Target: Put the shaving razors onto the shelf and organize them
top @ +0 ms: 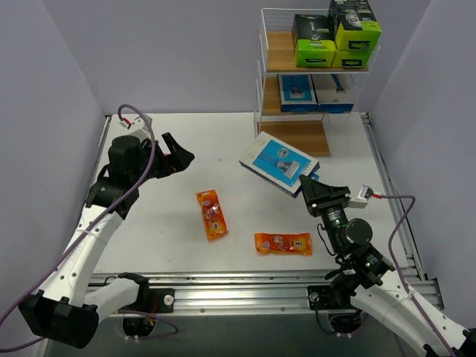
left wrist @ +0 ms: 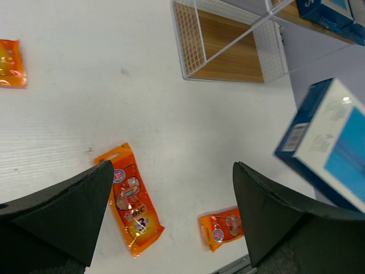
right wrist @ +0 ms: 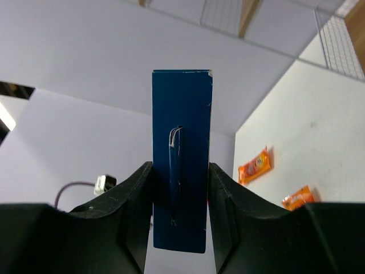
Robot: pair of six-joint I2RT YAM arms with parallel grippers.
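Top view: at 4 o'clock the right tool [top: 309, 184] is clenched on a blue razor pack [top: 274, 162], held tilted near the shelf [top: 305, 137], which stands at 1 o'clock. At 9 o'clock the left tool [top: 177, 154] is released and grasps nothing. Three orange packets [top: 212, 214] lie on the tabletop [top: 163, 242].

Left wrist: the spread fingers [left wrist: 68, 211] frame two orange packets.

Right wrist: both fingers press the pack's narrow blue edge.

No wording can be read anywhere. A barcode label [left wrist: 293, 137] sits on the dark blue side of the blue razor box [left wrist: 336, 154], but its digits are illegible. Print on the orange packets [left wrist: 132, 205] and the black-and-green boxes [top: 315, 41] is too small to make out.
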